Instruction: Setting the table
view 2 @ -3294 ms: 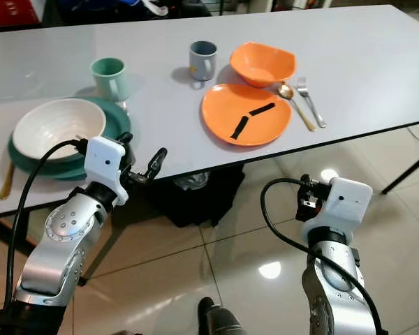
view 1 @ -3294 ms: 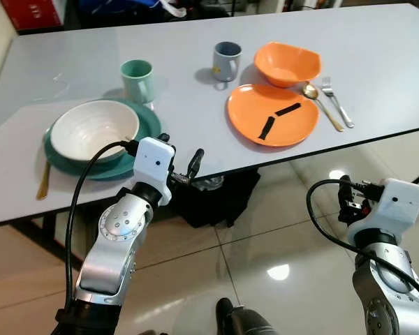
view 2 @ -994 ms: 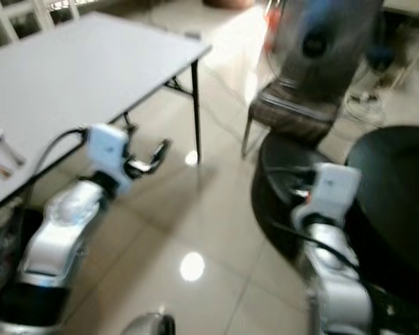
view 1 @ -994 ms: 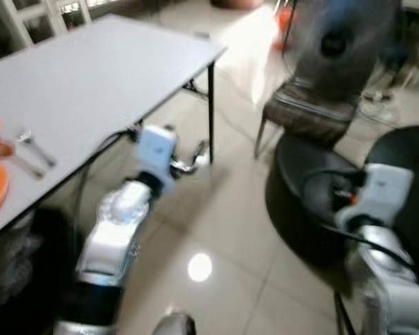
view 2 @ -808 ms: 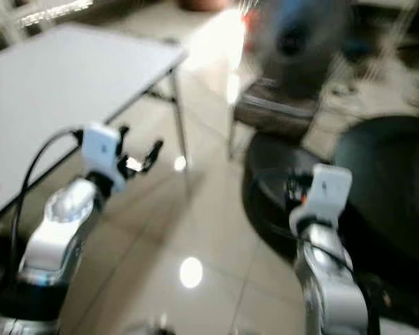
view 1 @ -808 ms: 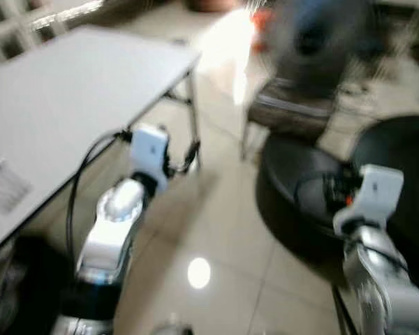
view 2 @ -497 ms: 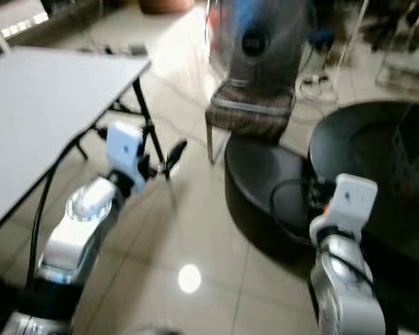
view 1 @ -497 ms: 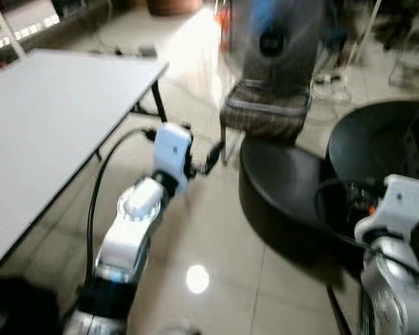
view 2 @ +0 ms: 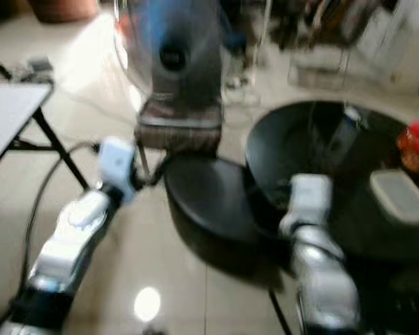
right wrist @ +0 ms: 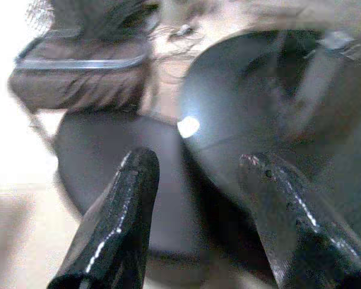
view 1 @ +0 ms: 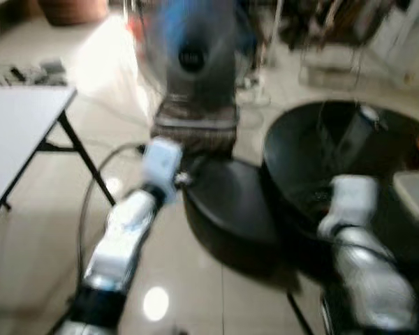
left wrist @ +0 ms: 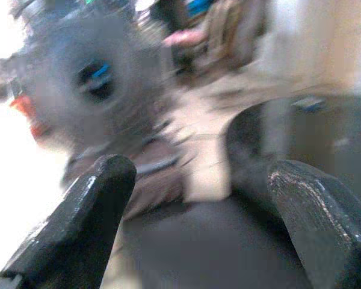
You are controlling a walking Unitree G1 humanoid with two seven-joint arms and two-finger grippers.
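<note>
Everything is blurred by motion. A corner of the white dining table (view 1: pixel 17 129) sits at the far left, bare on the part I see. My left arm (view 1: pixel 129 220) reaches forward over the floor toward a low black round stool (view 1: pixel 230 202). Its gripper (left wrist: pixel 198 168) is open, with nothing between the fingers. My right arm (view 1: pixel 359 244) is raised in front of a black round table (view 1: pixel 314 150). The right gripper (right wrist: pixel 195 158) is open as well and holds nothing.
A standing fan (view 1: pixel 188 49) rises behind a chair with a striped seat (view 1: pixel 195 125), straight ahead. On the black round table stand a red item (view 2: pixel 413 148), a pale container (view 2: pixel 399 194) and a small dark object (view 1: pixel 359 122). Glossy tiled floor (view 1: pixel 42 230) lies open at the left.
The whole view has swung to the right: the white table slid off to the left, and the fan, stool and black round table came to the middle. Both grippers stay open.
</note>
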